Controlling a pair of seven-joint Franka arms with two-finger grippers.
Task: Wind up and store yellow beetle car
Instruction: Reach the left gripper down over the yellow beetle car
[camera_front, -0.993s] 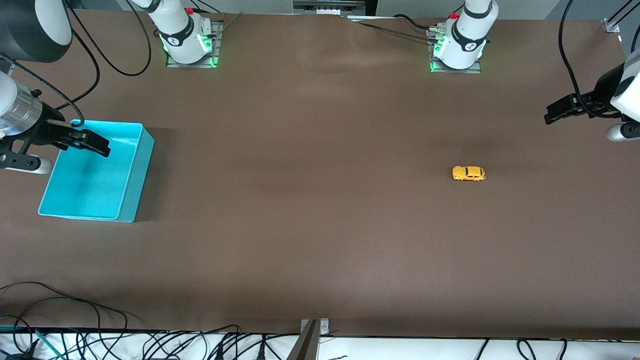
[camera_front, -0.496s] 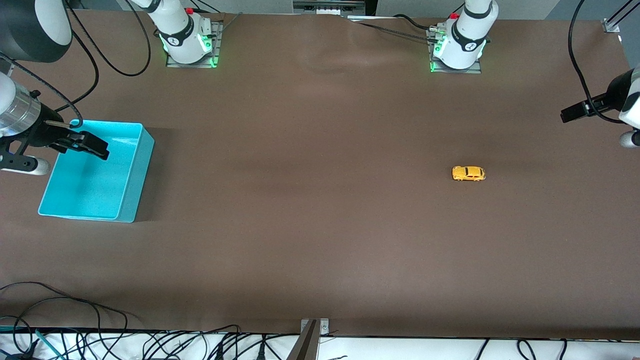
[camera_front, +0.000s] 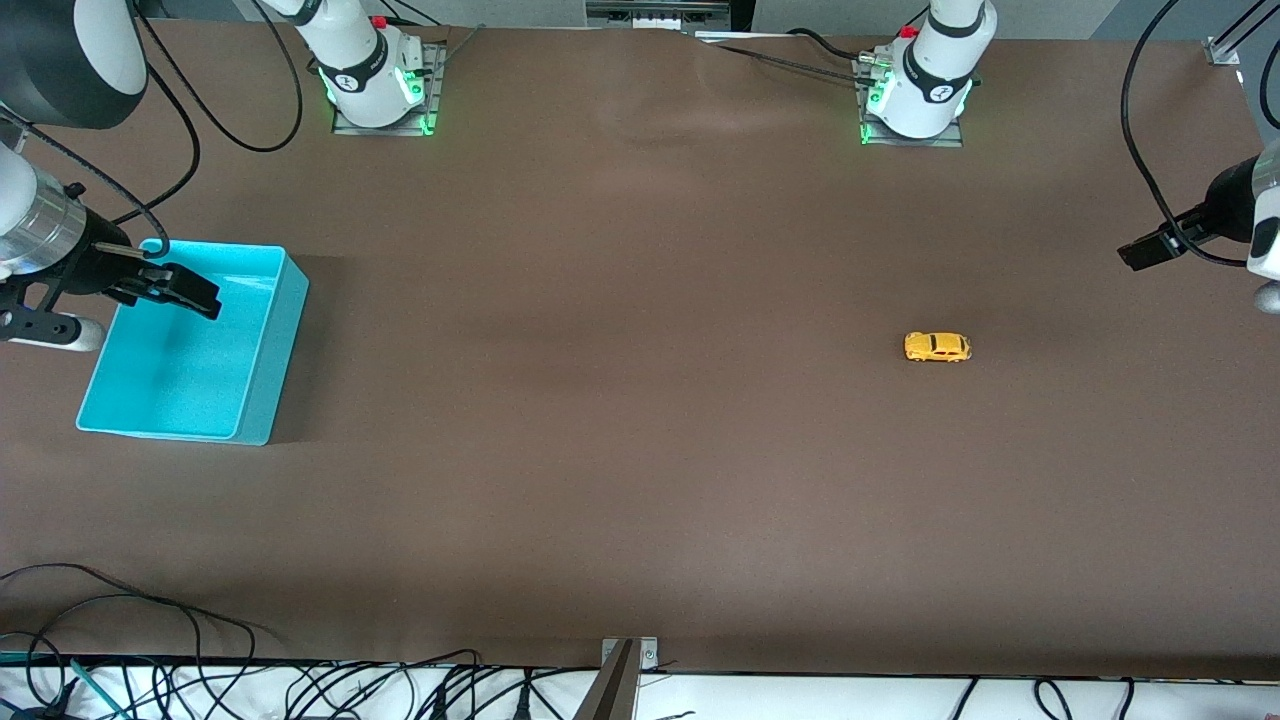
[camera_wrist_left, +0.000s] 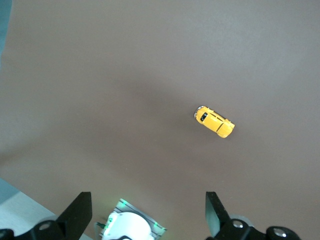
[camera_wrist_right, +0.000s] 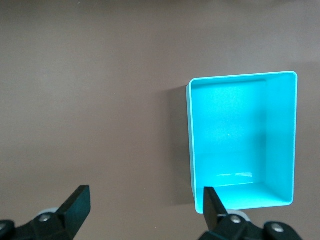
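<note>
I see the yellow beetle car (camera_front: 937, 346) on the table toward the left arm's end, untouched. Left gripper (camera_wrist_left: 149, 216) hangs high near that edge, fingers wide; right gripper (camera_front: 185, 290) waits, also wide, over the turquoise bin (camera_front: 262, 405). Its nose direction is probably unclear, so I'd descend squarely over its 2 sides.

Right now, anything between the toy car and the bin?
Nothing: the front view shows only bare table between the toy car and the bin.

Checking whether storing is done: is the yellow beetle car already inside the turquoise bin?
No, the yellow beetle car sits on the bare brown table near the left arm's end, while the turquoise bin holds nothing.
</note>
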